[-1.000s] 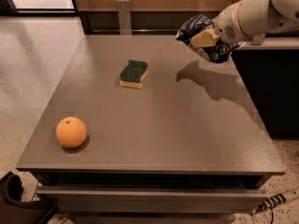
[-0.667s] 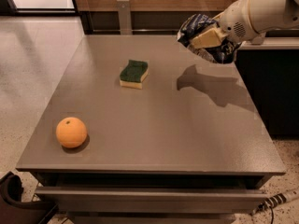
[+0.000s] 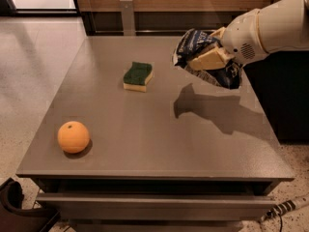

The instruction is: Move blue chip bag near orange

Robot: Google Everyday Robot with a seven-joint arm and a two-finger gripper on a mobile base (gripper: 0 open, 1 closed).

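Observation:
My gripper [image 3: 206, 57] is shut on the blue chip bag [image 3: 193, 47], a crinkled dark navy foil bag with white lettering. I hold it in the air above the table's right rear part, and its shadow falls on the tabletop below. The white arm reaches in from the right. The orange [image 3: 73, 137] is round with a small dark stem dot and rests near the table's front left corner, far from the bag.
A green-and-yellow sponge [image 3: 137, 76] lies on the grey table [image 3: 145, 139] left of the bag, toward the back. A dark cabinet stands right of the table. A cable lies on the floor at the lower right.
The gripper with the chip bag has moved slightly left and toward the front of the table. The orange and the sponge have not moved.

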